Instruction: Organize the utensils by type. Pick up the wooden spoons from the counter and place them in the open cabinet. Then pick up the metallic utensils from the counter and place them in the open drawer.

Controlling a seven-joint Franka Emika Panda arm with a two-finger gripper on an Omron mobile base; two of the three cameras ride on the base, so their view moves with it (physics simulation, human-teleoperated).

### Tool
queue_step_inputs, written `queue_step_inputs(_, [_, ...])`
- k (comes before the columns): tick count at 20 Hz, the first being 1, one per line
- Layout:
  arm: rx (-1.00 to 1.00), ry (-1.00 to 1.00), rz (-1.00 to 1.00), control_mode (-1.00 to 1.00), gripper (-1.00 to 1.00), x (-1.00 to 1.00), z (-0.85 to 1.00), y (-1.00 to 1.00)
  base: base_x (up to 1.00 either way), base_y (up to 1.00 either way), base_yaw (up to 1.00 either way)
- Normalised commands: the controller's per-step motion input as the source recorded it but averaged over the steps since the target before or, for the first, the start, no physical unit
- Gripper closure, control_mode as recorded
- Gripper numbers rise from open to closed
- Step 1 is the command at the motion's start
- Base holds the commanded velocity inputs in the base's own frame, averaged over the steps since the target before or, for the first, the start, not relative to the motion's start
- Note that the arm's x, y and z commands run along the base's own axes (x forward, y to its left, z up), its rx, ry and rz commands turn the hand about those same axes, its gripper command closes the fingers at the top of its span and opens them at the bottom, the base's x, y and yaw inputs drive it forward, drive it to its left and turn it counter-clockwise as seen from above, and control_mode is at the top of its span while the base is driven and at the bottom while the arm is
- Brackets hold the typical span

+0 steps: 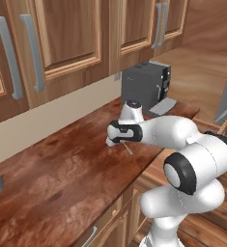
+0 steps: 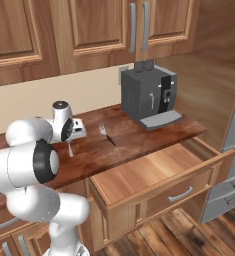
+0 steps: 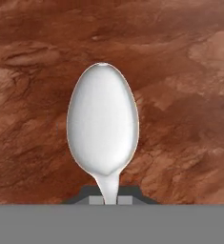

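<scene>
Under the hand, counter [image 3: 180, 57]. Off to its right and lower, drawer [image 2: 154, 172] pulled open. Gripper [image 3: 109, 200] clamped on the spoon [image 3: 103, 121] neck, pale bowl hanging straight out past the tips, clear of the wood. Small fork-like thing [image 2: 106, 134] lying just right.
</scene>
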Motion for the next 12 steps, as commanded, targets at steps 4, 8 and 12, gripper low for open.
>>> queue_step_inputs(4, [0.0, 0.0, -0.32, -1.0, 1.0, 0.04, 0.27, -0.5, 0.0, 0.0, 0.0])
queue_step_inputs(8, [0.0, 0.0, -0.27, -1.0, 1.0, 0.0, 0.22, -0.53, 0.0, 0.0, 0.0])
queue_step_inputs(12, [0.0, 0.0, -0.29, -1.0, 1.0, 0.0, 0.13, -0.6, 0.0, 0.0, 0.0])
